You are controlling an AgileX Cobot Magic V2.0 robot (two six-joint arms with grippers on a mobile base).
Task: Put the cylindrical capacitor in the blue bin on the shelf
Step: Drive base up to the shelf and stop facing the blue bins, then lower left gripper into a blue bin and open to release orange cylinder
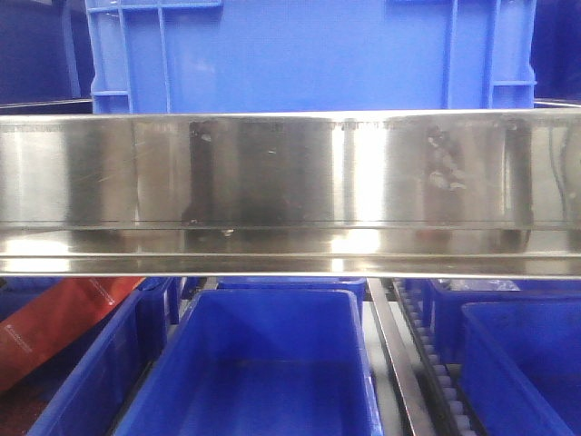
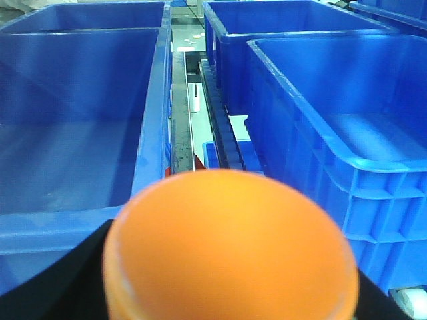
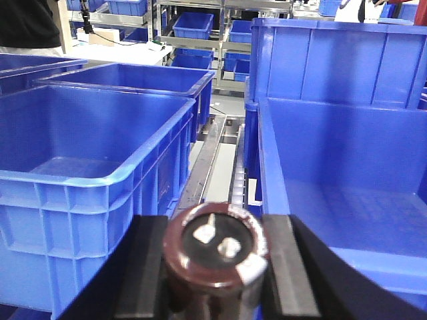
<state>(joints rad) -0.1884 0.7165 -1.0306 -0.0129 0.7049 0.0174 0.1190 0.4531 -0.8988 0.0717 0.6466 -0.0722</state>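
Right gripper [image 3: 218, 267] clamped on cylindrical capacitor [image 3: 215, 250], pads [image 3: 152, 267] touching both sides, blue bins [image 3: 87, 207] either side

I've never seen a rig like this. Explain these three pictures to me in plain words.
This is a two-armed robot on a mobile base. The front camera faces a steel shelf, with blue bins above and below. The other cameras sit on the wrists. The right one shows the right gripper clamping the cylindrical capacitor, a maroon cylinder, with blue bins on both sides. The left one shows an orange rounded object close up; whether it is gripped, I cannot tell.
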